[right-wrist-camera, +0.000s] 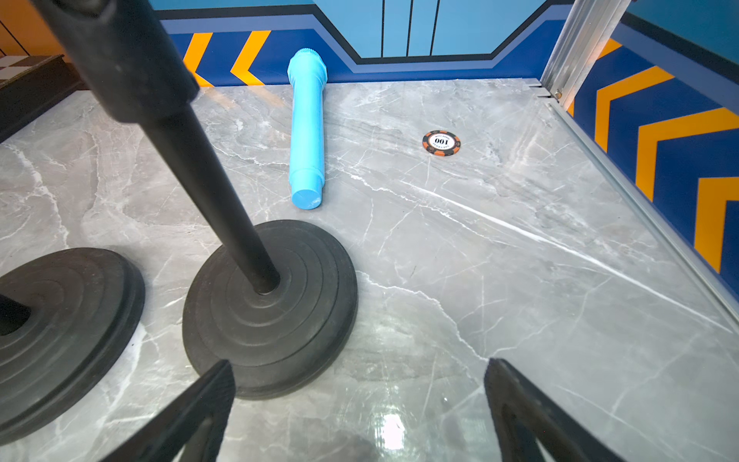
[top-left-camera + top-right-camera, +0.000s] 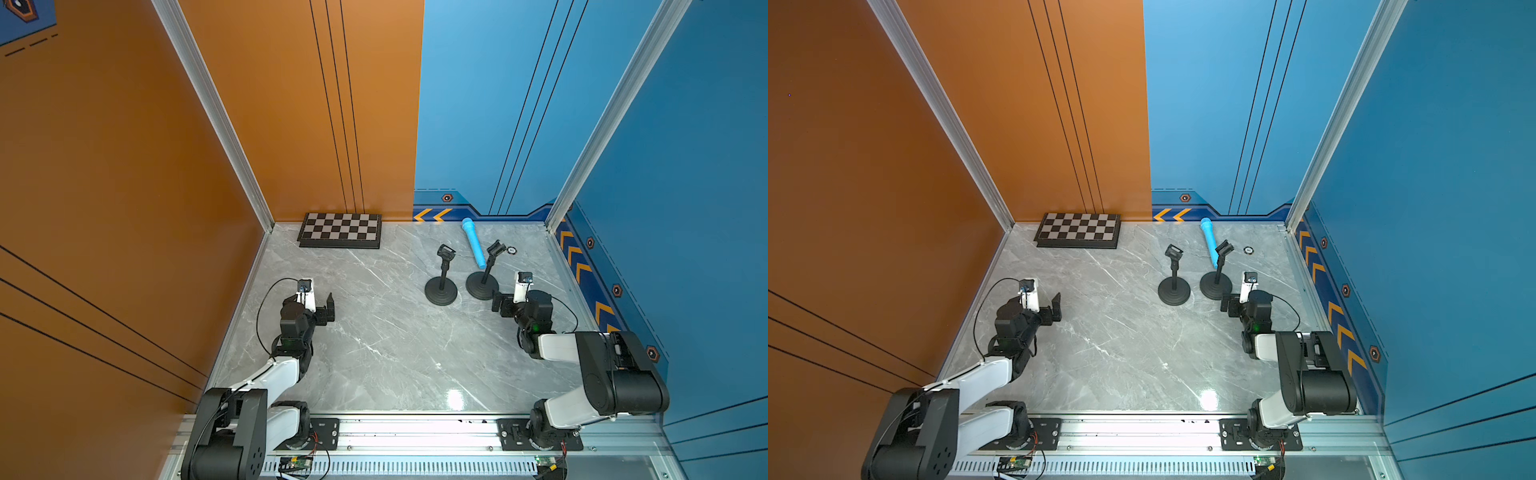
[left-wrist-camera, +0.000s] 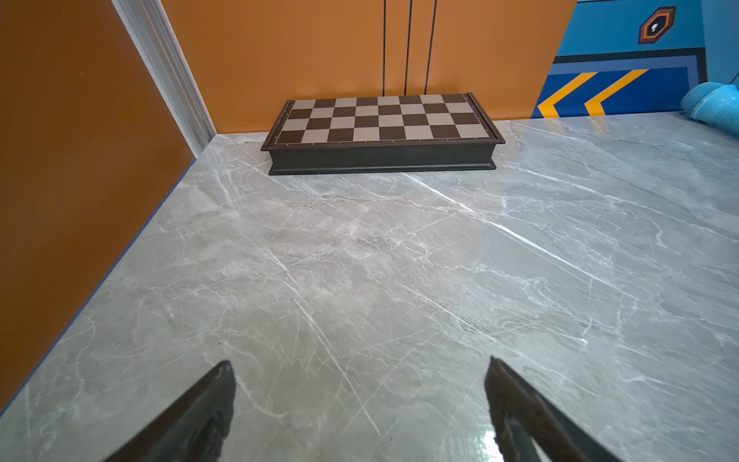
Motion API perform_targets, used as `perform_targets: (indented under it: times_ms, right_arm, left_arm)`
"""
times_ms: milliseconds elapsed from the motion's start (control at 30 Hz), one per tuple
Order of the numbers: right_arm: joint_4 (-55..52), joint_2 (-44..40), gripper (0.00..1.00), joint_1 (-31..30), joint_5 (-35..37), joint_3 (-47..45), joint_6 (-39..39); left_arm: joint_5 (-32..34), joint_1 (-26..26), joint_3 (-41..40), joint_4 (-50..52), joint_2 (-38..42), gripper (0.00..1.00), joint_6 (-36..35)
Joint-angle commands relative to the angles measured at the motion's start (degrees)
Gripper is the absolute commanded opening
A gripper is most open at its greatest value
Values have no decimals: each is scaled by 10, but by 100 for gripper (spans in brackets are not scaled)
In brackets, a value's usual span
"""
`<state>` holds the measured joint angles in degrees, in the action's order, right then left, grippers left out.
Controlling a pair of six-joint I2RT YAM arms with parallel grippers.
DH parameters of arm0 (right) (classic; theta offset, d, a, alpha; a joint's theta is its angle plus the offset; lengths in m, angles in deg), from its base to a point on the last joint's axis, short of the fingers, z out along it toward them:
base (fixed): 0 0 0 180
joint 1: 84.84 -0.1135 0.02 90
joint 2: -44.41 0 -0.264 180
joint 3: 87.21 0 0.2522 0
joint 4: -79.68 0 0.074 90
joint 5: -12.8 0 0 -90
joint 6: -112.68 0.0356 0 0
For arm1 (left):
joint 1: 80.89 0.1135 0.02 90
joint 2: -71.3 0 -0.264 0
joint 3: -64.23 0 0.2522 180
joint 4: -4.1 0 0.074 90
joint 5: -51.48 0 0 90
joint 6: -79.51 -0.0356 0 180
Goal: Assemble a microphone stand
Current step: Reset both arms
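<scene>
we see a grey marble-patterned tabletop [image 2: 374,357] under both arms. a flat, black-framed folded chessboard box [image 3: 380,120] lies well ahead of our left gripper [image 3: 360,368], against the orange wall [image 3: 320,48]. that gripper's jaws are spread wide with nothing between them, over bare tabletop. two black metal microphone stands with round ribbed bases stand upright side by side. the nearer stand [image 1: 272,312] sits just ahead of our right gripper [image 1: 360,368], its base just beside one fingertip. the second stand [image 1: 60,320] is next to it, on the left gripper's side. the right gripper is likewise spread and empty. a light blue plastic microphone [image 1: 307,132] lies flat on the tabletop just beyond the nearer stand's base. a small round orange-and-black poker chip [image 1: 441,143] lies farther ahead of the right gripper.
</scene>
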<state>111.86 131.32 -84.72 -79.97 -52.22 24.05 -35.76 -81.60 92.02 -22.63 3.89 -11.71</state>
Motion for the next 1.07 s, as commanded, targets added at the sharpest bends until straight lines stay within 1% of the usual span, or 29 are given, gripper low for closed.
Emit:
perform_targets:
  times_ms: [0, 33, 67, 133, 167, 233, 300, 367, 567, 1033]
  right_arm:
    - [14, 0, 100, 0, 19, 9, 8]
    - [13, 0, 100, -1, 21, 10, 8]
    - [13, 0, 100, -1, 22, 9, 7]
    - [13, -1, 100, -2, 24, 9, 7]
    - [13, 0, 100, -2, 23, 10, 7]
    - [13, 0, 100, -2, 24, 10, 7]
    - [12, 0, 100, -2, 25, 10, 7]
    - [12, -1, 100, -2, 25, 10, 7]
    - [12, -1, 100, -2, 26, 10, 8]
    - [11, -1, 100, -2, 26, 10, 7]
  left_arm:
    - [8, 5, 28, -10, -45, 98, 6]
    - [-23, 15, 37, -31, -70, 98, 21]
    - [-39, 17, 45, -37, -85, 98, 22]
    - [-13, 13, 45, -44, -97, 98, 16]
    - [-8, 15, 38, -74, -112, 98, 19]
    - [-18, 18, 30, -149, -173, 98, 17]
    - [-27, 10, 46, -185, -222, 98, 3]
    - [-12, 4, 46, -172, -215, 98, 1]
    - [-13, 1, 42, -173, -211, 98, -3]
    - [24, -6, 40, -173, -209, 98, 5]
